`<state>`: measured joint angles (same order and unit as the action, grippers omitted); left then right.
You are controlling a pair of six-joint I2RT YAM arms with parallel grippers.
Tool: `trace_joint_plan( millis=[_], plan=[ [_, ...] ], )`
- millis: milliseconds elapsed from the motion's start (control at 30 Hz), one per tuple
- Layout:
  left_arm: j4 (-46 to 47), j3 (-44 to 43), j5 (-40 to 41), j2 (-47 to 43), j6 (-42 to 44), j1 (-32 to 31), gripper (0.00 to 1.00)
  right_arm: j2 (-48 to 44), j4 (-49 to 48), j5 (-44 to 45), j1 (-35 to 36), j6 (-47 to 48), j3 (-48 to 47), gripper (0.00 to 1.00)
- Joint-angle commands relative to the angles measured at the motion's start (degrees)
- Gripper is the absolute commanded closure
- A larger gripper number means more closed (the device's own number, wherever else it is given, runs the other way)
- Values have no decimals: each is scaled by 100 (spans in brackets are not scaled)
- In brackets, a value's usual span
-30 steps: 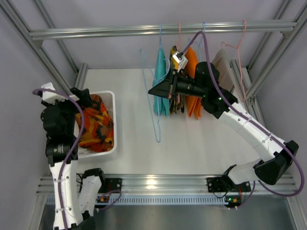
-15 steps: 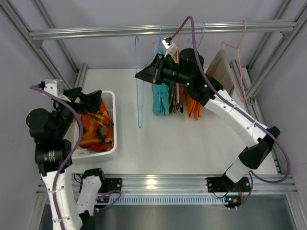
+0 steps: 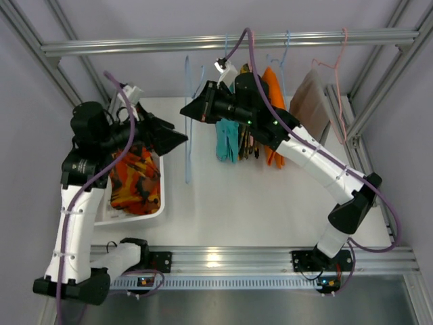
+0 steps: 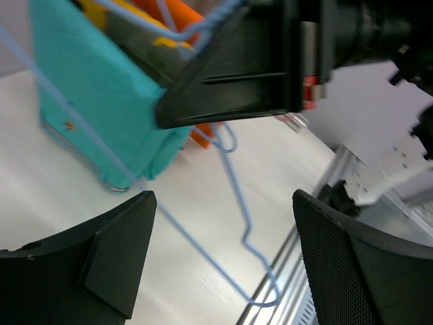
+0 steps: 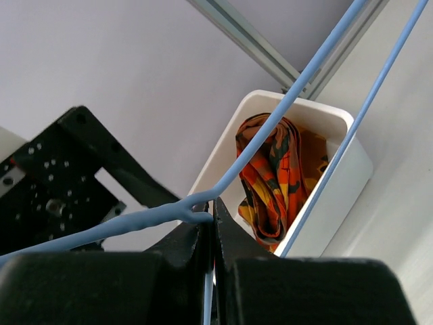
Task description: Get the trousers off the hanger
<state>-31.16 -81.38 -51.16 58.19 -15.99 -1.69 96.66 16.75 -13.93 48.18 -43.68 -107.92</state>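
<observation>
Overhead, the right tool (image 3: 186,112) is clenched on a thin blue hanger (image 3: 187,156), high above the bench (image 3: 270,203) and just below the rail (image 3: 135,46); its wrist view shows both fingers pinched tight on the wire at a bend, with no gap between them; the hanger's wire frame hangs down bare, left of the teal trousers (image 3: 227,141); those hang folded below the right arm, between the hanger and an orange garment (image 3: 270,84); their top is hidden by the arm, so what carries them cannot be told; a beige garment (image 3: 312,95) hangs further right; the left tool (image 3: 177,139) is released, fingers (image 4: 115,250) spread wide and grasping nothing; it points toward the hanger, near it but apart; in its wrist view the blue wire and the teal trousers lie beyond the open gap; the patterned trousers (image 3: 135,177) lie crumpled in a white bin (image 3: 161,196) at the left of the bench, beneath the left arm.
</observation>
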Motion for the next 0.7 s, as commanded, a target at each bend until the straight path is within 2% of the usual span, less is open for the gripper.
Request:
trace_joint_plan(
  millis=[0,100,300,400,533,633,667],
  plan=[
    [-698,-396,360,218,509,-1144,14,11,-14,198,147,176,-309,100],
    [-498,-160,572,315,343,-1649,16,-33,12,242,147,220,-265,100],
    [195,60,1142,351,-17,-1843,35,-174,3,198,147,255,-168,100],
    [531,245,1353,237,-185,-1940,39,-218,-5,163,147,264,-72,100],
    [620,307,1328,306,-369,-1958,63,-306,-32,128,139,264,16,100],
    [830,535,1135,298,-754,-1958,71,-350,-128,-13,139,220,86,100],
    [918,588,1099,289,-870,-1958,84,-359,-155,-30,147,220,104,100]
  ],
)
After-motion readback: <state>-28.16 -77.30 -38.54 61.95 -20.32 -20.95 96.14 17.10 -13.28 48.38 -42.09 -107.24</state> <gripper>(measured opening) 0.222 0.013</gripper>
